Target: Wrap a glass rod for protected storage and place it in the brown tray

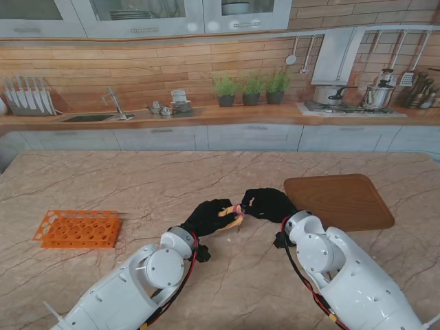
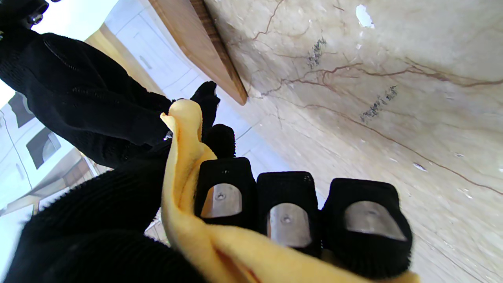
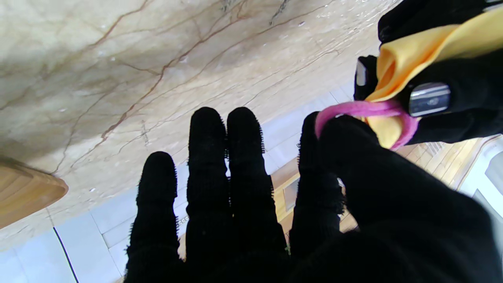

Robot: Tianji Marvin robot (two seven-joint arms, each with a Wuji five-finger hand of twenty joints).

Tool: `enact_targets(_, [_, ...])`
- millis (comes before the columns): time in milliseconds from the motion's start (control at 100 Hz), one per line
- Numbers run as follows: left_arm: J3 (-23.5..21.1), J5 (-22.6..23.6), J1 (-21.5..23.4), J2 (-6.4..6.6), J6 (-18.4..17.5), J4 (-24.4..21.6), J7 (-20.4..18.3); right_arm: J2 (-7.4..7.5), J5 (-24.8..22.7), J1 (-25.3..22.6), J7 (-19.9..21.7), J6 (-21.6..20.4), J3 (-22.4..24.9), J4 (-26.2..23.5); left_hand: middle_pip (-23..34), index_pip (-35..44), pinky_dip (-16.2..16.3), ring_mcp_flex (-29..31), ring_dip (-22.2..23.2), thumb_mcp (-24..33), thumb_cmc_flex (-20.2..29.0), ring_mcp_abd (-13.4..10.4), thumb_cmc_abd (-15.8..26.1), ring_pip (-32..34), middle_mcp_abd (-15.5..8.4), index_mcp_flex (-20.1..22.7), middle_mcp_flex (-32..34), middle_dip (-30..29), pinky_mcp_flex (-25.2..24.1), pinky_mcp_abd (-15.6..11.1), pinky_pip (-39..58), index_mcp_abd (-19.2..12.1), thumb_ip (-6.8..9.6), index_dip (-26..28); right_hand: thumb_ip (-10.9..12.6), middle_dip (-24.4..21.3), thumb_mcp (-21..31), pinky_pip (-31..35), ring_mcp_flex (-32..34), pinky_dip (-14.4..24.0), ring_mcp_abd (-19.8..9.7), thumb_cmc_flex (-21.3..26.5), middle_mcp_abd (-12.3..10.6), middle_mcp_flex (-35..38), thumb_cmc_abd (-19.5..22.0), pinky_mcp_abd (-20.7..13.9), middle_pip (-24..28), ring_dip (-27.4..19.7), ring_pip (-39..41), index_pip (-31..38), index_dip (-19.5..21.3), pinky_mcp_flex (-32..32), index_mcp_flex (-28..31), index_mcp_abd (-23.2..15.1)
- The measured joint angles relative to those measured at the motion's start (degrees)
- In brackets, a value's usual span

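Left hand: your black-gloved left hand [image 1: 208,217] is closed around a soft yellow cloth bundle [image 2: 184,173], held up off the marble table [image 1: 172,179] so its end is free; the glass rod is presumably inside, unseen.
Right hand: your right hand [image 1: 267,203] hooks a pink elastic band [image 3: 363,112] on thumb and forefinger, at the bundle's tip, other fingers spread.
Flat brown wooden tray [image 1: 340,201]: empty, near the table's right edge.
Views: only the right wrist shows the band clearly; the stand view shows the orange plastic rack [image 1: 77,228] by the left edge.
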Motion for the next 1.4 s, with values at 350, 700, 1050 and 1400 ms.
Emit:
enact_targets(350, [-0.6, -1.0, 0.5, -0.22, 0.0, -0.3, 0.6, 0.3, -6.1, 0.0, -2.1, -1.8, -1.4, 0.3, 0.0, 0.0, 0.0, 0.0, 0.0, -1.9, 0.8, 0.0, 0.0, 0.0, 0.0, 0.0, 0.0, 0.0, 0.0, 0.0, 0.0, 0.0, 0.03, 0.0, 0.0, 0.0, 0.0, 0.0, 0.5, 0.0, 0.1, 0.0, 0.0, 1.1, 0.0, 0.0, 0.0, 0.0, 0.0, -0.1, 0.0, 0.8, 0.1, 0.0])
enact_targets(700, [-1.4, -3.6, 1.4, -0.37, 0.8, -1.2, 0.5, 0.72, -7.5, 1.4, -2.1, -3.9, -4.4, 1.3, 0.0, -1.2, 0.0, 0.0, 0.0, -3.2, -0.4, -0.1, 1.3, 0.0, -0.1, -1.1, 0.2, -0.5, 0.0, 0.0, 0.0, 2.5, 0.02, 0.6, 0.0, 0.0, 1.9, 0.0, 0.5, 0.1, 0.1, 0.0, 0.0, 1.2, 0.0, 0.0, 0.0, 0.0, 0.0, -0.1, 0.0, 0.8, 0.6, 1.8])
enact_targets(1050, [-1.3, -2.2, 1.3, -0.31, 0.4, -1.0, 0.5, 0.86, -8.2, 1.7, -2.3, -4.3, -4.9, 1.5, 0.0, -5.6, 0.0, 0.0, 0.0, -21.5, -10.9, -0.6, 5.0, 0.0, -0.7, -0.8, 0.2, -0.5, 0.0, -0.3, 0.0, 4.4, 4.09, 6.0, 0.0, 0.0, 2.6, 0.0, 0.5, 0.1, 0.2, 0.0, 0.0, 1.7, 0.0, 0.0, 0.0, 0.0, 0.0, -0.1, -0.3, 0.8, 1.2, 3.4])
enact_targets(1400, [-1.4, -2.6, 1.5, -0.41, 3.0, -1.5, 1.2, 1.0, -9.6, 1.7, -2.7, -6.8, -4.9, 1.7, 0.0, -7.2, 0.0, 0.0, 0.0, -31.8, -0.7, -0.6, 17.4, 0.0, -1.2, -0.6, 0.5, -0.5, 0.0, -0.1, 0.0, 5.4, 3.45, 6.6, 0.0, -0.7, 3.0, 0.0, 0.5, 0.1, 0.3, 0.0, 0.0, 1.7, -0.5, 0.0, 0.0, 0.0, 0.0, -0.1, -0.5, 0.8, 1.3, 3.5])
